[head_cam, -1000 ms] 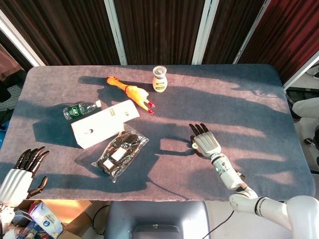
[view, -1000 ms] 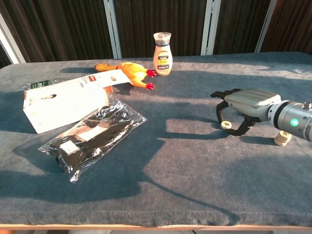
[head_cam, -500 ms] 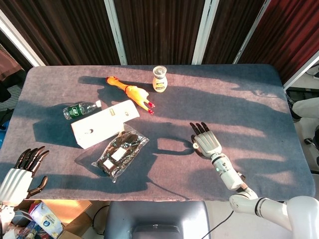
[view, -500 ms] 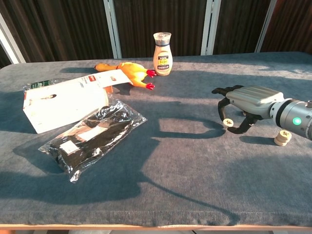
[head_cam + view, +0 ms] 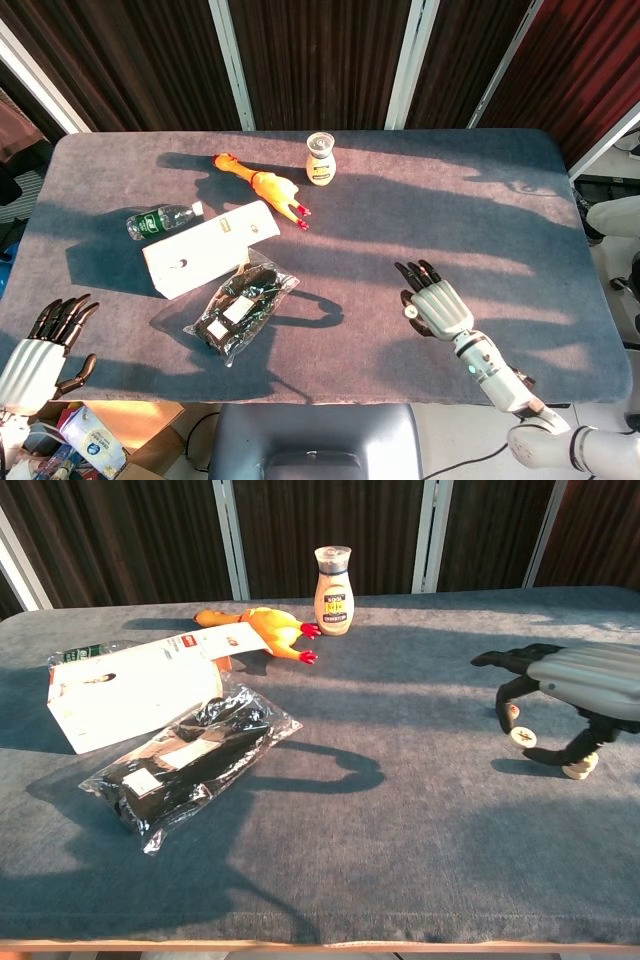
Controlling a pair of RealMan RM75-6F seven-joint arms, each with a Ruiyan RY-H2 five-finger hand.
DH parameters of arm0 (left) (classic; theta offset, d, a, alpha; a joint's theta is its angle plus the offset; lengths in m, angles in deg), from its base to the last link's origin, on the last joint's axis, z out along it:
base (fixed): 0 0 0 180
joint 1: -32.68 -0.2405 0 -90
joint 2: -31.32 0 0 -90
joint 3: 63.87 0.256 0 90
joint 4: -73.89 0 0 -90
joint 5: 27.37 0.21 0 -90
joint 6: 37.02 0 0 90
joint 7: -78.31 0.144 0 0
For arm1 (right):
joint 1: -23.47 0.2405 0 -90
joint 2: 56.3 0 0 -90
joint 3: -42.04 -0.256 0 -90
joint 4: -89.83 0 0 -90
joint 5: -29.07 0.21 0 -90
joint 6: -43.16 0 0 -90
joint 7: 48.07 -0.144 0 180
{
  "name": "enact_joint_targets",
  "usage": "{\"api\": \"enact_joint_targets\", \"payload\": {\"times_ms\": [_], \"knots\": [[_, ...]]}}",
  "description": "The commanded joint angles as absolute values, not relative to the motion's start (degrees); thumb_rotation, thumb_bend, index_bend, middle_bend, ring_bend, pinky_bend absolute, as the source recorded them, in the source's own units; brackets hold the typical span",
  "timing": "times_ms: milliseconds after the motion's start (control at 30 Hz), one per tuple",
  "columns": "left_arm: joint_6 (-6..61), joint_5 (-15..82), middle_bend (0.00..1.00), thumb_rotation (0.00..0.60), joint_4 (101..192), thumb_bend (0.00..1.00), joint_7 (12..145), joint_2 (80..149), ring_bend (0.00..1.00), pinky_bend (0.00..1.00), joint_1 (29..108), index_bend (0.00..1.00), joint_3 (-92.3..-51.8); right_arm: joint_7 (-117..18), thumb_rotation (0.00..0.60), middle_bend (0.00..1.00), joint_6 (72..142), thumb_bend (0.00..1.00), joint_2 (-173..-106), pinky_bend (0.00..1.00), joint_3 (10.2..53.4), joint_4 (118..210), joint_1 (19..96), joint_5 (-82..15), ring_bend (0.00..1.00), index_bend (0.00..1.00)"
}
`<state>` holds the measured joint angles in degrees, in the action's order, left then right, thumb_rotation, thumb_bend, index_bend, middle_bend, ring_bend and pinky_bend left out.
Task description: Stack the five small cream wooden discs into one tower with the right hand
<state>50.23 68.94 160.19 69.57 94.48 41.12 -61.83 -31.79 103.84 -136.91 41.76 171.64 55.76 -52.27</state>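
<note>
We see the right robot hand palm-down over the surface, fingers spread. Left robot hand sits off the near-left edge, also spread. Chicken, bottle, box at back-left.

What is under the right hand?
In chest view, the right hand holds one disc between finger and thumb; another disc sits by its thumb. The head view shows the held disc.
</note>
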Motion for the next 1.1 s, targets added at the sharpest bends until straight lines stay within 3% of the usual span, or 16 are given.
{"api": "enact_joint_targets", "payload": {"times_ms": [33,433,767,1100], "knots": [[50.2,68.9,0.00,0.600,160.2,0.48,69.6,94.5,0.00,0.02,41.1,0.00,-61.8,-33.5,0.600,0.06,106.3,0.47,-132.6,0.00,44.8,175.0,53.0,-55.1,0.00,0.66],[50.0,69.2,0.00,0.600,160.5,0.48,69.9,94.5,0.00,0.02,41.2,0.00,-61.7,-35.3,0.600,0.06,108.4,0.47,-129.5,0.00,45.5,172.6,49.3,-54.1,0.00,0.65],[49.3,68.6,0.00,0.600,160.6,0.48,70.2,94.6,0.00,0.02,41.6,0.00,-62.0,-36.2,0.600,0.06,103.2,0.47,-132.8,0.00,41.8,165.7,50.6,-48.7,0.00,0.65],[49.3,68.4,0.00,0.600,160.8,0.48,70.3,94.6,0.00,0.02,41.6,0.00,-62.1,-36.5,0.600,0.06,102.4,0.47,-133.8,0.00,41.6,165.1,50.7,-49.5,0.00,0.65]]}}
